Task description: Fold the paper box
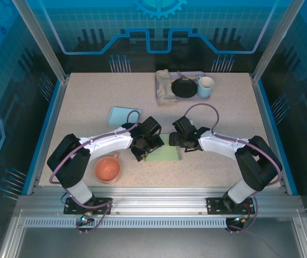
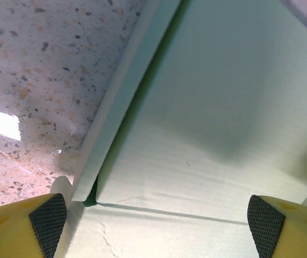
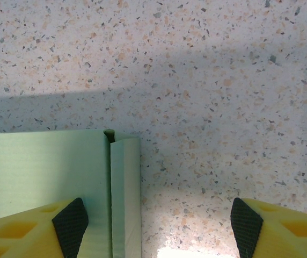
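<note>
The paper box [image 1: 164,154] is a pale green sheet lying flat on the speckled table between both arms. My left gripper [image 1: 141,148] hovers over its left side. In the left wrist view the box [image 2: 207,107] has a narrow side flap [image 2: 126,91] standing up along a crease, and my left gripper [image 2: 156,228] is open, with its pads [image 2: 49,220] spread wide above the sheet. My right gripper [image 1: 178,141] is at the box's right edge. In the right wrist view the box [image 3: 41,172] shows a narrow folded strip [image 3: 125,193]; my right gripper [image 3: 158,228] is open, one pad [image 3: 70,226] over the paper, the other over bare table.
A light blue sheet [image 1: 124,115] lies behind the left arm. An orange cup [image 1: 107,169] stands at the front left. At the back, a tray [image 1: 188,99] holds a cloth [image 1: 165,87], a black plate [image 1: 184,88] and a light blue mug [image 1: 205,86].
</note>
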`<act>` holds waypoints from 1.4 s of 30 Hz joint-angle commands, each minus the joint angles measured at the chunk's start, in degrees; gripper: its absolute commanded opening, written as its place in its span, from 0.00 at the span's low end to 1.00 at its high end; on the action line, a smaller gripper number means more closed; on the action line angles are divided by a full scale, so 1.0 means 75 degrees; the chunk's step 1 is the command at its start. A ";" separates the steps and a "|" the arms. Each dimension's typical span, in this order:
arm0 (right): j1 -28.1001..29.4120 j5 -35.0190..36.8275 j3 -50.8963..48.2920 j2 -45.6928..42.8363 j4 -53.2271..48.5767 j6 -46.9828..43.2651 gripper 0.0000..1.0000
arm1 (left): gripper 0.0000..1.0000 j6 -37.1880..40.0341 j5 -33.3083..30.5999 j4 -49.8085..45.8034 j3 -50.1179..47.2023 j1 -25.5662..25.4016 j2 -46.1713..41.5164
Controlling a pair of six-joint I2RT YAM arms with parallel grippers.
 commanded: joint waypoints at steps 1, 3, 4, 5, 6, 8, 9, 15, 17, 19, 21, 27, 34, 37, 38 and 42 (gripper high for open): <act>0.0030 -0.0124 -0.0325 0.0239 -0.0510 0.0043 0.75 | 0.91 -0.0654 -0.0232 0.0078 -0.0124 -0.0043 0.0127; 0.0029 -0.0119 -0.0359 0.0202 -0.0491 0.0042 0.76 | 0.91 -0.0690 -0.0125 0.0133 -0.0142 -0.0044 0.0205; 0.0030 -0.0111 -0.0375 0.0190 -0.0482 0.0043 0.75 | 0.90 -0.0709 -0.0061 0.0184 -0.0165 -0.0046 0.0234; 0.0027 -0.0112 -0.0377 0.0177 -0.0475 0.0043 0.75 | 0.89 -0.0738 -0.0009 0.0266 -0.0203 -0.0048 0.0255; 0.0024 -0.0113 -0.0391 0.0177 -0.0476 0.0039 0.76 | 0.88 -0.0752 0.0021 0.0322 -0.0234 -0.0061 0.0265; 0.0030 -0.0113 -0.0395 0.0182 -0.0476 0.0043 0.75 | 0.86 -0.0770 0.0021 0.0383 -0.0244 -0.0077 0.0268; 0.0022 -0.0113 -0.0392 0.0185 -0.0469 0.0034 0.75 | 0.85 -0.0764 -0.0017 0.0361 -0.0239 -0.0072 0.0271; 0.0021 -0.0101 -0.0445 0.0142 -0.0453 0.0043 0.75 | 0.82 -0.0672 -0.0225 0.0125 -0.0193 -0.0073 0.0306; 0.0035 -0.0093 -0.0457 0.0119 -0.0453 0.0043 0.75 | 0.80 -0.0679 -0.0248 0.0124 -0.0239 -0.0078 0.0329; 0.0029 -0.0090 -0.0460 0.0097 -0.0460 0.0037 0.75 | 0.78 -0.0679 -0.0251 0.0152 -0.0271 -0.0075 0.0353; 0.0026 -0.0072 -0.0470 0.0070 -0.0464 0.0042 0.75 | 0.76 -0.0653 -0.0284 0.0148 -0.0284 -0.0067 0.0386; 0.0024 -0.0108 -0.0441 -0.0007 -0.0573 -0.0087 0.75 | 0.74 -0.0559 -0.0420 0.0035 -0.0285 -0.0067 0.0424; 0.0079 -0.0217 -0.0518 -0.0469 -0.0759 -0.0039 0.75 | 0.73 -0.0541 -0.0446 0.0020 -0.0382 -0.0074 0.0516; 0.0144 -0.0227 -0.0517 -0.0723 -0.0951 -0.0053 0.75 | 0.73 -0.0509 -0.0462 0.0010 -0.0382 -0.0070 0.0543; 0.0181 -0.0241 -0.0506 -0.0816 -0.1015 -0.0062 0.75 | 0.73 -0.0496 -0.0490 -0.0013 -0.0383 -0.0070 0.0540; 0.0332 -0.0276 -0.0512 -0.1135 -0.1288 0.0013 0.75 | 0.73 -0.0423 -0.0595 -0.0107 -0.0359 -0.0071 0.0503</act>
